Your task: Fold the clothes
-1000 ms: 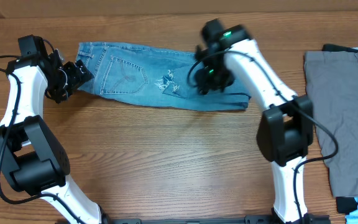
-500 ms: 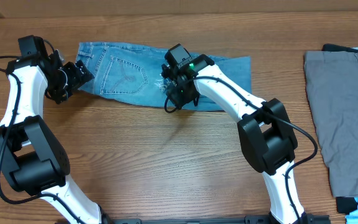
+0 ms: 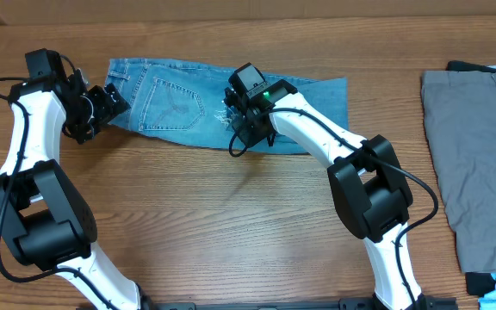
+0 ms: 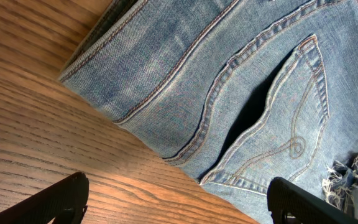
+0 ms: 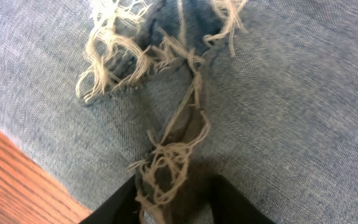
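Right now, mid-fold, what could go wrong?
1. Loose threads of the frayed hem lie between the fingers of the right claw; lifting away may snag them and pull the folded layer of the jeans open.
2. The left claw hangs open at the waistband; a low grab there may catch only one layer.

Left arm bent at the elbow, reaching to the far left, left gripper (image 3: 104, 102) low, fingers (image 4: 61, 198) spread wide, nothing between them. Right arm stretched forward and across to centre, right gripper (image 3: 241, 131) pointing down, fingers (image 5: 120, 205) close together, closing on a fold of jeans (image 5: 278, 93)
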### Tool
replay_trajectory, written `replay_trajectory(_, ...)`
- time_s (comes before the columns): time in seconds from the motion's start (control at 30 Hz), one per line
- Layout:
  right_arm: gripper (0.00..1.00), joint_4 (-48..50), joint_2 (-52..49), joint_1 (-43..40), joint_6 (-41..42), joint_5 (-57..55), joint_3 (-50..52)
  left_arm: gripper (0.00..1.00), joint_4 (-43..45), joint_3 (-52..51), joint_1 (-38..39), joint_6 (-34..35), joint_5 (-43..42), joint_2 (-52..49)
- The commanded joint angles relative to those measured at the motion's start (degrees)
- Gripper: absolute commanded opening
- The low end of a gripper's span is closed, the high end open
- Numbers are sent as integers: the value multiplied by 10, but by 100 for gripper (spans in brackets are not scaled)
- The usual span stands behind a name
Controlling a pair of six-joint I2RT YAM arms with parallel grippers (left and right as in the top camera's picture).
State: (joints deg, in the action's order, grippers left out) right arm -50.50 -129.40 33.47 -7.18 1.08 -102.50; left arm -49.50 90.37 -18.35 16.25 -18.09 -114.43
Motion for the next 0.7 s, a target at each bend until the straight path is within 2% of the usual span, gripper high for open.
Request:
replay_trajectory(0.0,25,10,12,-2,30,-21,7,95,0,6,0,-13,-8,12)
replay_trajectory(0.07,20,18,12,-2,42,-41,7,95,0,6,0,-13,-8,12)
replay_trajectory(0.17,4,22,12,-2,44,-47,4,95,0,6,0,-13,-8,12)
replay_trajectory(0.33,4,15,22,-2,44,-53,-44,95,0,6,0,-13,-8,12)
replay_trajectory(0.47,4,10,28,4,44,-50,-123,95,0,6,0,-13,-8,12)
replay_trajectory(0.67,4,18,15,25,44,16,-131,95,0,6,0,-12,5,12)
